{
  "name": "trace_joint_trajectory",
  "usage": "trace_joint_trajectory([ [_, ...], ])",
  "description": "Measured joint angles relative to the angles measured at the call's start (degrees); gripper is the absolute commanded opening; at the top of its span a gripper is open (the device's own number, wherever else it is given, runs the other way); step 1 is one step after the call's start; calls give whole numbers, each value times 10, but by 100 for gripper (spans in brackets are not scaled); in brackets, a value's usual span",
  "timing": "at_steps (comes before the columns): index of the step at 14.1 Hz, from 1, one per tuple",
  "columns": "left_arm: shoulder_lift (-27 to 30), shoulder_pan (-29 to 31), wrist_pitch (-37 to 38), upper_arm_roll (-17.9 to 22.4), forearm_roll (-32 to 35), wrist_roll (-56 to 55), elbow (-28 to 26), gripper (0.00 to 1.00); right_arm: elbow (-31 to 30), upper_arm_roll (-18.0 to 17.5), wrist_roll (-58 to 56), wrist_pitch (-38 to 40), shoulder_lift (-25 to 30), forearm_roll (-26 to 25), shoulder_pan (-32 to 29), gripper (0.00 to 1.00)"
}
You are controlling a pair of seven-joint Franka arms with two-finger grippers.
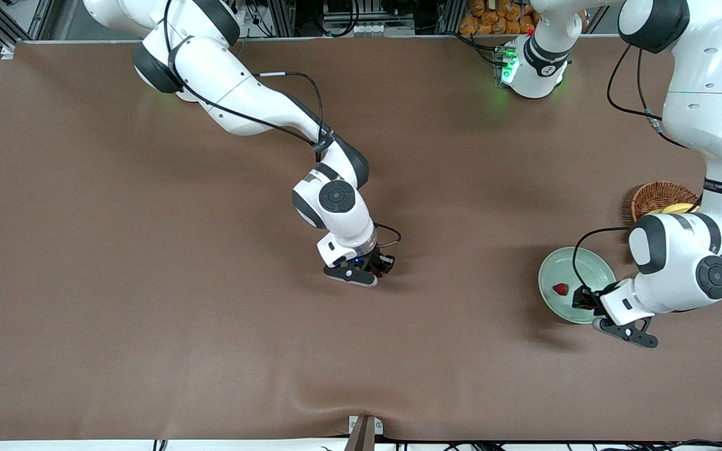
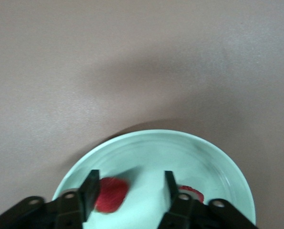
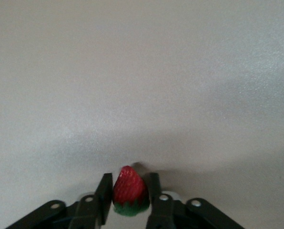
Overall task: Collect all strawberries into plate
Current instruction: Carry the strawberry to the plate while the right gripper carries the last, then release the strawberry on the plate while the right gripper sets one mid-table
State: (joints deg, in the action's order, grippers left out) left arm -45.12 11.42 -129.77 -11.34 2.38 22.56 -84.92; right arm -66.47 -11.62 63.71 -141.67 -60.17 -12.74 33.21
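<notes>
Left tool (image 1: 581, 299): as it hangs over the plate (image 1: 555, 263), I see it wide, one strawberry (image 2: 109, 194) dropped.
Right tool (image 1: 378, 268): opening around another strawberry (image 3: 129, 190); it is not on the plate yet.

Brown wicker basket (image 1: 660, 195) with yellow fruit (image 1: 674, 208) on brown table (image 1: 148, 313)

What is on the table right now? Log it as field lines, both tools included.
plate: toward the left arm's end of the table, beside the basket and nearer to the front camera than it
strawberries on plate: one in plain view, a second red berry partly hidden by a finger
left tool: open, over the plate, gripping nothing
third strawberry: mid-table, between the right tool's fingers
right tool: low at mid-table, opening around the third strawberry
left to do: third strawberry not yet on the plate
</notes>
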Motion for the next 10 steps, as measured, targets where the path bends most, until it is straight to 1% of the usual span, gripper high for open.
trace_joint_trajectory([
  [3,1,-1,0,-15,0,-5,2,100,14,3,0,4,3,0,-6,100],
  [5,3,-3,0,-37,0,-29,3,100,12,6,-20,23,25,-1,-23,100],
  [7,5,-6,0,-59,0,-65,6,100,-4,6,-76,68,63,0,-50,100],
  [9,6,-16,0,-81,0,-114,8,100,-24,6,-139,132,107,0,-80,100],
  [10,7,-27,0,-85,0,-139,8,100,-30,6,-170,166,127,0,-94,100],
])
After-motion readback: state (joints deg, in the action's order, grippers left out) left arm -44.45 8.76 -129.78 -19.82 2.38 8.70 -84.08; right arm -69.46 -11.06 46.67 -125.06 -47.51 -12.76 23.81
